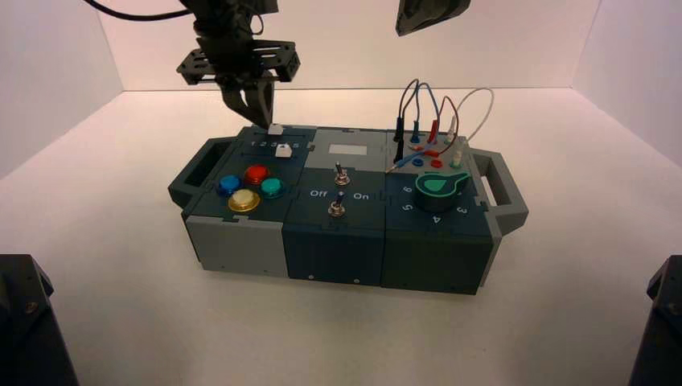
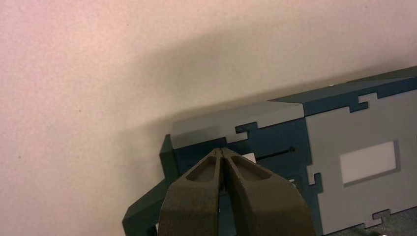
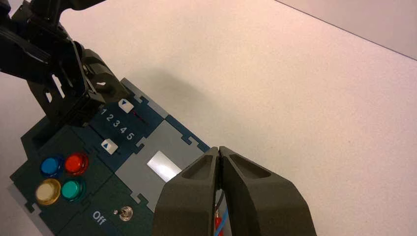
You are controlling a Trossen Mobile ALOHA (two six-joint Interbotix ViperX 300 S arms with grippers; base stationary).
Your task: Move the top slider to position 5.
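Observation:
The top slider [image 1: 275, 129] is a small white cube on the far left of the dark teal box [image 1: 338, 241]. It also shows in the right wrist view [image 3: 126, 104], and only its edge shows in the left wrist view [image 2: 249, 157]. The numerals 1 to 5 lie between it and the second white slider [image 1: 282, 150]; the small 5 [image 3: 130, 136] ends the row. My left gripper [image 1: 260, 119] is shut, with its tips right beside the top slider on the low-number side. Some bare slot shows beyond the slider toward the 5 end. My right gripper [image 1: 430, 14] is shut and empty, high above the back of the box.
Four round buttons, blue, red, yellow and teal [image 1: 244, 201], sit in front of the sliders. Two silver toggle switches [image 1: 342, 174] stand mid-box. A green knob [image 1: 441, 189] and plugged wires [image 1: 434, 121] are on the right. Handles stick out at both ends.

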